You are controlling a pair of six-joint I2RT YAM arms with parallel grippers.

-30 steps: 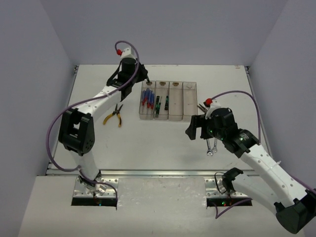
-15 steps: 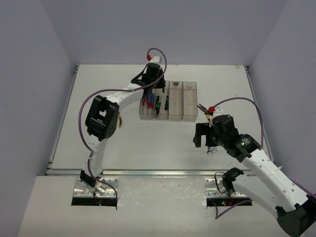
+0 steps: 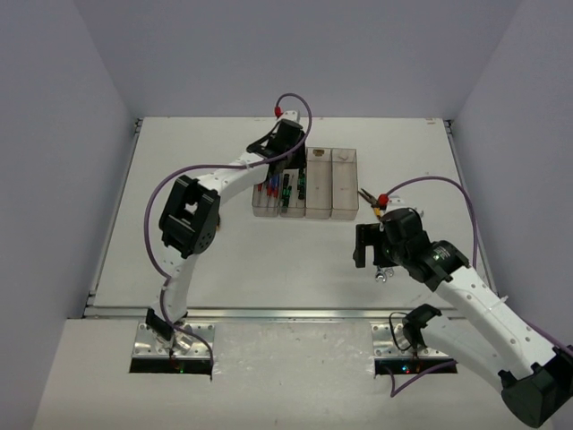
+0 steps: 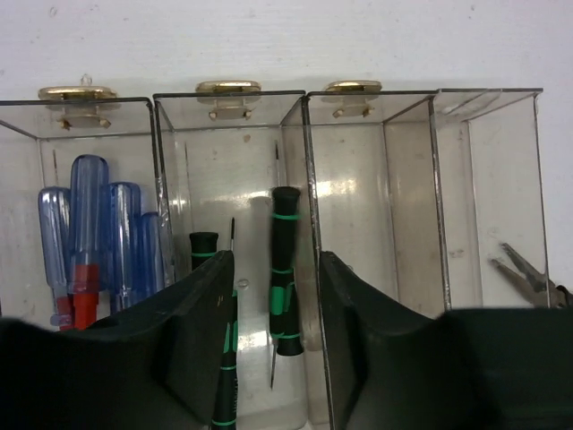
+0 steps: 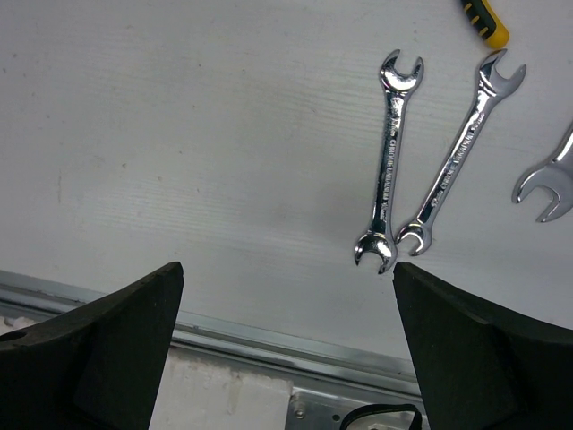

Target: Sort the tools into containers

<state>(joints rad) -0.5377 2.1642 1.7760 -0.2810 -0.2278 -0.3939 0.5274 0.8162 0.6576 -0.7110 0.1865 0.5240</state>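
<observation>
Wrenches (image 5: 388,161) lie flat on the surface (image 5: 179,134), near-right of the bins (image 3: 344,184), under the wide-spread right hand (image 5: 286,269). Two sit just beside each other, so it may catch both. Left hand (image 4: 275,260), parted and pinching nothing, hangs over the bins.

Shiny metal wrenches (image 5: 387,161); glossy clr plastic bins (image 4: 354,197); matt table (image 5: 179,134)

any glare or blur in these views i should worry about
Left wrist: reflections streak the clear bins, and the left end effector looms dark and soft up close. Right wrist: the wrenches are sharp with bright shine. Top external: even light, faint shadows.
</observation>
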